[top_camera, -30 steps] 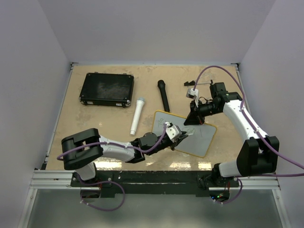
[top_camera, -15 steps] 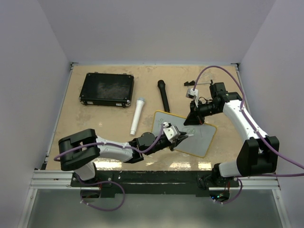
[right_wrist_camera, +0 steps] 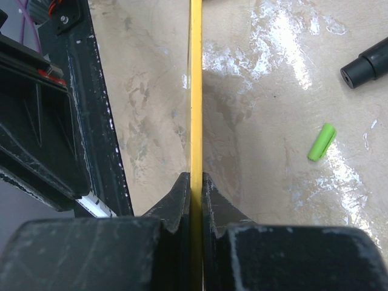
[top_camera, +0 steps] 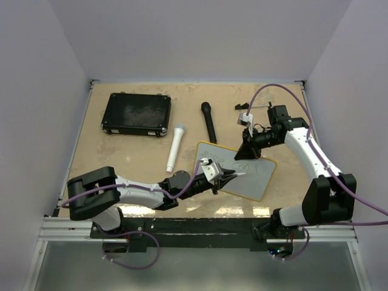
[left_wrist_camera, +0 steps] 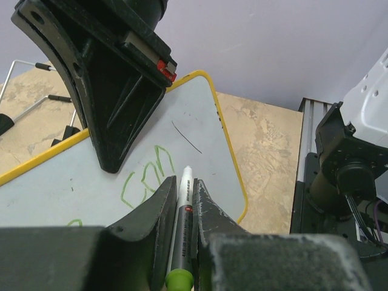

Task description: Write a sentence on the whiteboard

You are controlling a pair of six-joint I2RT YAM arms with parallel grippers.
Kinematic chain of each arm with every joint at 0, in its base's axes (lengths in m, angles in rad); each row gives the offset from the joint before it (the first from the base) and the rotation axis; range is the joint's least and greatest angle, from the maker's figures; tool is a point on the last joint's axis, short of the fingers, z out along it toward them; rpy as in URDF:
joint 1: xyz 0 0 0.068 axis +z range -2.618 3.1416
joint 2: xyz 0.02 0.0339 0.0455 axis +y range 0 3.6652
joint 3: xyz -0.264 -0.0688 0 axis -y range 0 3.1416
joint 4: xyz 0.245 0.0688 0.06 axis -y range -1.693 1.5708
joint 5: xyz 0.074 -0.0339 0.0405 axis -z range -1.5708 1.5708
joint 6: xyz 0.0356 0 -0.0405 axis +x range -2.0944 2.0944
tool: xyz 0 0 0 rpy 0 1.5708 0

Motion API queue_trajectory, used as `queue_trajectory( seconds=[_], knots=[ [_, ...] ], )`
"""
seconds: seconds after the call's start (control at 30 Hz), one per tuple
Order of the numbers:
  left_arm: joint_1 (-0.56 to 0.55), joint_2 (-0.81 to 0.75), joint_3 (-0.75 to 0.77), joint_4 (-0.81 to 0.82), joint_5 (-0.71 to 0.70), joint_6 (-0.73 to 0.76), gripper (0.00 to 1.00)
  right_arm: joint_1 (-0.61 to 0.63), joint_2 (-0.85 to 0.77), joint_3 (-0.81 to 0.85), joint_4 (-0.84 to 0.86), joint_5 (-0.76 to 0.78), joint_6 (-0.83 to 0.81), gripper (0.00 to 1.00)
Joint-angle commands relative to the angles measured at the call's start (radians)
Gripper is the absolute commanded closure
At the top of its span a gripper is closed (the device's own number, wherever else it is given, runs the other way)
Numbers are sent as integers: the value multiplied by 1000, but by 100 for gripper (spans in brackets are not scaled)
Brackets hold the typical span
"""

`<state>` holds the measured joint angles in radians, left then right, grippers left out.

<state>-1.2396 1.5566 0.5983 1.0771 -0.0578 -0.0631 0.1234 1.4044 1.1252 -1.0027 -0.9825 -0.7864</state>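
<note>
Top external view: the whiteboard (top_camera: pixel 257 176) is held up over the near right of the table (top_camera: pixel 133 157), between the two arms, its yellow rim skewed to the table's edges. In the left wrist view the sentence (left_wrist_camera: pixel 145 179) is only a few green loops on the white surface, with a thin dark stroke beside them. The right gripper (top_camera: pixel 244 153) is closed on the board's far rim, the yellow edge pinched between both fingers. The left gripper (top_camera: pixel 230 176) is clamped on a marker (left_wrist_camera: pixel 183 230) whose white tip points at the board beside the loops; whether it touches I cannot tell. A green cap (right_wrist_camera: pixel 321 142) lies on the table beyond the board. Farther back are a black microphone (top_camera: pixel 209 121), a white microphone (top_camera: pixel 176 147) and a black case (top_camera: pixel 136 113).
</note>
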Motion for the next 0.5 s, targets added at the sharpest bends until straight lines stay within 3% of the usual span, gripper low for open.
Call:
queue_trajectory(
  seconds=[0.0,0.47],
  knots=[
    [-8,-35,-20,92,-10,9,100,-2,-24,-1,22,-38,-48,100],
    [-6,60,81,101,-53,32,100,-2,-32,-7,27,-38,-45,100]
  ],
)
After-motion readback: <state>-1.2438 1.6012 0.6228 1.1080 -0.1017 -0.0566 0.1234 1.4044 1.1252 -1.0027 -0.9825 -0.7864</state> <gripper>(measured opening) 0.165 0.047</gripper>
